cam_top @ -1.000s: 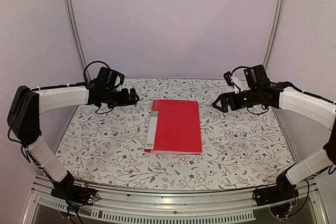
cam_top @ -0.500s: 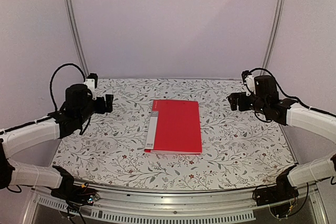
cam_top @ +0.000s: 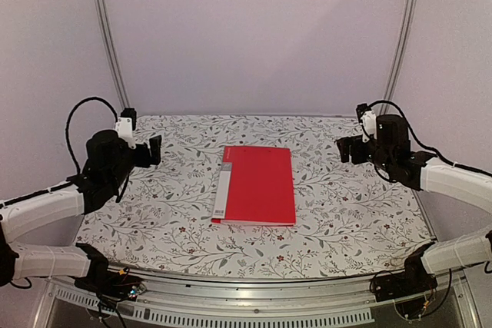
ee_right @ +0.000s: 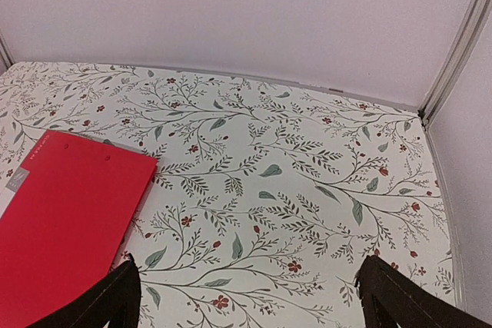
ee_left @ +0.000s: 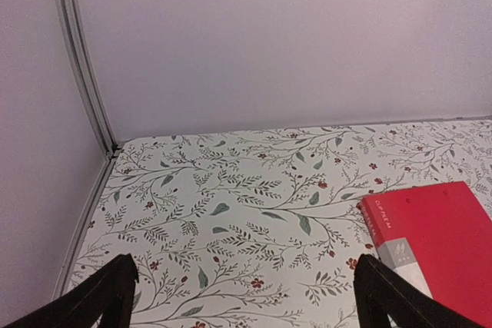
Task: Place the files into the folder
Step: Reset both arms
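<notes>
The red folder point(cam_top: 257, 186) lies shut and flat in the middle of the floral table, its pale label strip point(cam_top: 221, 193) along the left edge. No files show in any view. My left gripper point(cam_top: 156, 151) hovers open, well left of the folder, nothing between its fingers. The left wrist view has the folder's corner point(ee_left: 438, 243) at lower right, beyond the open left gripper point(ee_left: 244, 282). My right gripper point(cam_top: 347, 149) hangs open to the folder's right, also empty. In the right wrist view the folder point(ee_right: 61, 220) sits at lower left of the open right gripper point(ee_right: 247, 282).
The floral tablecloth point(cam_top: 346, 213) covers the table. White walls close it in at the back and sides, with metal posts point(cam_top: 108, 36) point(cam_top: 403, 36) at the back corners. A metal rail point(cam_top: 254, 297) runs along the near edge between the arm bases.
Both arms have drawn back from beside the folder toward the table's sides, the left one dropping lower. Both grippers stayed open. The folder has not moved.
</notes>
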`<action>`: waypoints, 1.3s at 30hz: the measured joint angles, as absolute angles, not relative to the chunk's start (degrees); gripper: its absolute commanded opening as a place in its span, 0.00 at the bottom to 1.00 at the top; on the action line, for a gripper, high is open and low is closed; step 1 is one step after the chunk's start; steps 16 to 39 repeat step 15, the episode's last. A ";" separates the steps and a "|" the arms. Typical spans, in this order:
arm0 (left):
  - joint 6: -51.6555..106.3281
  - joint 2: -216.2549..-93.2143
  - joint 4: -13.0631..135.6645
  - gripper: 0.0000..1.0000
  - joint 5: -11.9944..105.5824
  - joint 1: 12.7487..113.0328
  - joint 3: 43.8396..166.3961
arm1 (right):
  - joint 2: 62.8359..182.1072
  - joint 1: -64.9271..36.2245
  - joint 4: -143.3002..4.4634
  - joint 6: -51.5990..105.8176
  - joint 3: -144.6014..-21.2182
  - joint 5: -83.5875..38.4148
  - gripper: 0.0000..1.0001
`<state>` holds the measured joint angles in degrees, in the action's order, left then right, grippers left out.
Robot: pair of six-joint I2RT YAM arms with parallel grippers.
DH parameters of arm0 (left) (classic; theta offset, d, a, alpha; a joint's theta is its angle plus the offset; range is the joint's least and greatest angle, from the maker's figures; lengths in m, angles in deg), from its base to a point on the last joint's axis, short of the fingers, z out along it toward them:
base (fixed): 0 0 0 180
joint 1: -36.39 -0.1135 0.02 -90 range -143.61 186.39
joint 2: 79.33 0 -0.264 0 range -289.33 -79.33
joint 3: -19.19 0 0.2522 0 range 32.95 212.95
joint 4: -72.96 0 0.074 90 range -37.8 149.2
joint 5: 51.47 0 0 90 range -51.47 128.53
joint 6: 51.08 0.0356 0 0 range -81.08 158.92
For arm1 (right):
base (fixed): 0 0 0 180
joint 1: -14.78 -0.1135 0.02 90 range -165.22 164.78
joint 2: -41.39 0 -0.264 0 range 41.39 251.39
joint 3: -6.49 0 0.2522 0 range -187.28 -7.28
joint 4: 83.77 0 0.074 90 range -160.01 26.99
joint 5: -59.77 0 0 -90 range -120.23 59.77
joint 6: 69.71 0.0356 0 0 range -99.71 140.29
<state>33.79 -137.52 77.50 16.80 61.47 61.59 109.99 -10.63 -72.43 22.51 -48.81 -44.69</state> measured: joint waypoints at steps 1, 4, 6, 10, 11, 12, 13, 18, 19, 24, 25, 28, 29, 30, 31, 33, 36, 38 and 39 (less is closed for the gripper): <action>33.79 -137.87 77.59 1.00 16.86 61.47 61.59 | 109.90 -10.63 -72.56 22.36 -48.81 -44.69 0.99; 33.79 -138.81 77.57 1.00 17.10 61.47 61.61 | 109.46 -10.63 -73.17 21.86 -48.81 -44.69 0.99; 33.77 -139.16 77.57 1.00 17.12 61.47 61.61 | 109.31 -10.63 -73.35 21.73 -48.81 -44.69 0.99; 33.77 -139.36 77.57 0.99 17.28 61.47 61.61 | 109.27 -10.63 -73.52 21.66 -48.81 -44.66 0.99; 33.75 -139.36 77.57 0.99 17.28 61.47 61.61 | 109.27 -10.63 -73.54 21.66 -48.81 -44.66 0.99; 33.77 -139.36 77.57 0.99 17.28 61.47 61.61 | 109.27 -10.63 -73.54 21.64 -48.81 -44.66 0.99; 33.75 -139.36 77.57 1.00 17.30 61.47 61.61 | 109.27 -10.63 -73.54 21.62 -48.81 -44.66 0.99; 33.75 -139.36 77.57 1.00 17.30 61.47 61.61 | 109.27 -10.63 -73.52 21.55 -48.81 -44.66 0.99; 33.75 -139.36 77.57 1.00 17.30 61.47 61.61 | 109.27 -10.63 -73.52 21.55 -48.81 -44.66 0.99; 33.75 -139.36 77.57 1.00 17.30 61.47 61.61 | 109.27 -10.63 -73.52 21.55 -48.81 -44.66 0.99; 33.75 -139.36 77.57 1.00 17.30 61.47 61.61 | 109.27 -10.63 -73.52 21.55 -48.81 -44.66 0.99; 33.75 -139.36 77.57 1.00 17.30 61.47 61.61 | 109.27 -10.63 -73.52 21.55 -48.81 -44.66 0.99; 33.75 -139.36 77.57 1.00 17.30 61.47 61.61 | 109.27 -10.63 -73.52 21.55 -48.81 -44.66 0.99; 33.75 -139.36 77.57 1.00 17.30 61.47 61.61 | 109.27 -10.63 -73.52 21.55 -48.81 -44.66 0.99; 33.75 -139.36 77.57 1.00 17.30 61.47 61.61 | 109.27 -10.63 -73.52 21.55 -48.81 -44.66 0.99; 33.75 -139.36 77.57 1.00 17.30 61.47 61.61 | 109.27 -10.63 -73.52 21.55 -48.81 -44.66 0.99; 33.75 -139.36 77.57 1.00 17.30 61.47 61.61 | 109.27 -10.63 -73.52 21.55 -48.81 -44.66 0.99; 33.75 -139.36 77.57 1.00 17.30 61.47 61.61 | 109.27 -10.63 -73.52 21.55 -48.81 -44.66 0.99; 33.75 -139.36 77.57 1.00 17.30 61.47 61.61 | 109.27 -10.63 -73.52 21.55 -48.81 -44.66 0.99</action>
